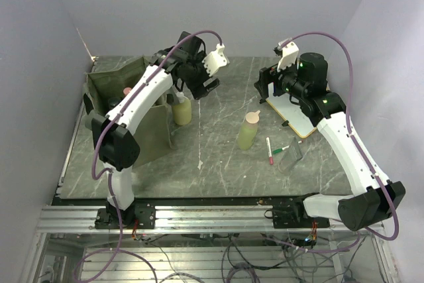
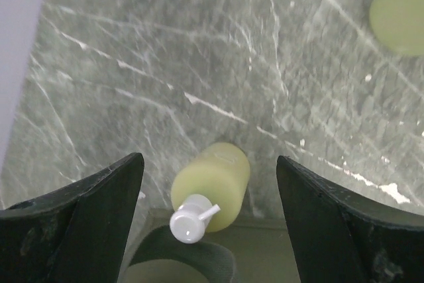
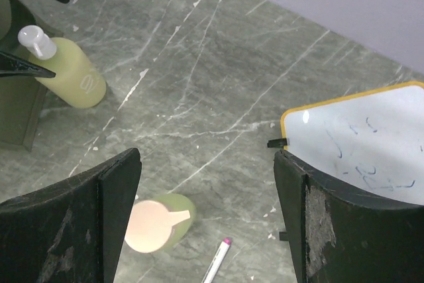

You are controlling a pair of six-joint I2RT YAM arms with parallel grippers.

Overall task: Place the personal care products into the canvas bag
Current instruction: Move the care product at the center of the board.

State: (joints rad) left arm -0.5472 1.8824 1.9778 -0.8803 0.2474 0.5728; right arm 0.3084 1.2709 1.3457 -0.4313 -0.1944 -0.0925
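A pale yellow-green bottle (image 1: 182, 112) with a white pump cap stands against the olive-green canvas bag (image 1: 119, 107). My left gripper (image 1: 201, 87) hangs open above this bottle; in the left wrist view the bottle (image 2: 213, 183) sits between and below the open fingers (image 2: 209, 160). A light green bottle (image 1: 248, 132) with a beige cap stands mid-table and shows in the right wrist view (image 3: 159, 223). My right gripper (image 1: 268, 87) is open and empty (image 3: 207, 156), above bare table beside it. A pinkish cap (image 1: 126, 91) shows inside the bag. Other bottles are hidden.
A white whiteboard (image 1: 299, 118) with a yellow rim lies under my right arm, also in the right wrist view (image 3: 358, 140). A red marker (image 1: 269, 151) and a green marker (image 1: 281, 149) lie in front of it. Walls close in on both sides.
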